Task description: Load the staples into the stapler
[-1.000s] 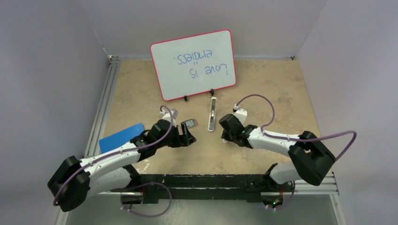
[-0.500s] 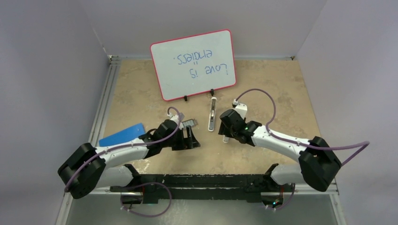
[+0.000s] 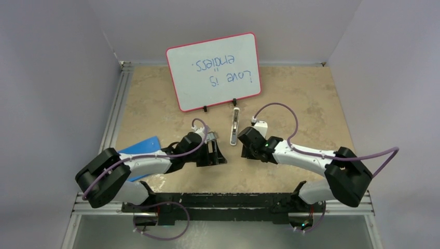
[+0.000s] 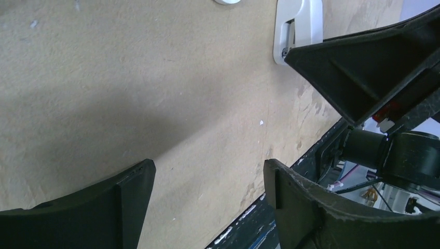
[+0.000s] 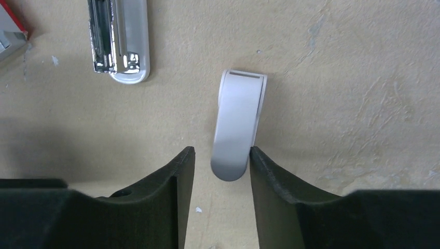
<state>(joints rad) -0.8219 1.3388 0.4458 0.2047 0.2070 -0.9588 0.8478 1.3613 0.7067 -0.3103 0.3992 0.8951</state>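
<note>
The stapler [image 5: 120,41] lies on the table [image 5: 337,104] with its metal channel showing, apart from both grippers. The red staple box [image 5: 7,21] pokes in near it. The right gripper [image 5: 220,153] loosely straddles a stubby white piece [image 5: 237,122], unclamped, with a gap on one side. The left gripper [image 4: 207,171] gapes wide above the table.

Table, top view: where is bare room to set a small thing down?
Bare table lies right of the whiteboard, and also left of it, behind the blue card. Crowded: the middle, where the stapler, the short white piece and both arms' jaws sit.
</note>
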